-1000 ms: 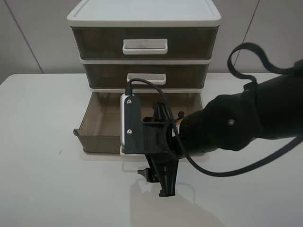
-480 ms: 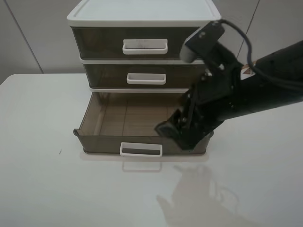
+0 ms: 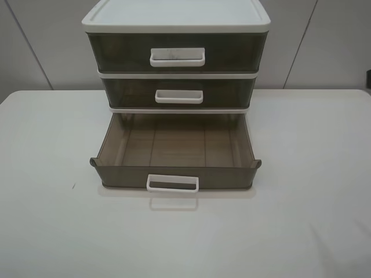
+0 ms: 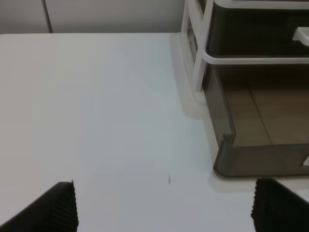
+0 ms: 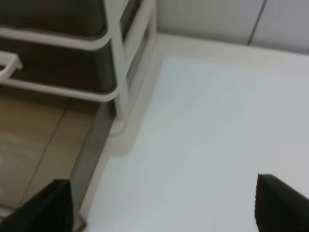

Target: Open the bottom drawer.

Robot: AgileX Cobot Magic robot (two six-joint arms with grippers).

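The bottom drawer (image 3: pixel 174 152) of the white-framed cabinet (image 3: pixel 176 20) stands pulled out toward the table's front, empty, with its small white loop handle (image 3: pixel 172 183) facing forward. Only a small bit of my right arm shows in the exterior view, at the right edge. In the left wrist view my left gripper (image 4: pixel 164 210) is open and empty, with the drawer's left front corner (image 4: pixel 227 157) just ahead. In the right wrist view my right gripper (image 5: pixel 164 208) is open and empty above the table, with the drawer's right side wall (image 5: pixel 94 145) beside it.
The middle drawer (image 3: pixel 178 94) and the taller top drawer (image 3: pixel 177 53) are shut. The white table (image 3: pixel 52 231) extends around the cabinet. A grey panelled wall (image 3: pixel 40 46) stands behind.
The right arm, which was over the drawer's front, has pulled away to the right and almost out of the exterior view. The bottom drawer has stayed pulled out.
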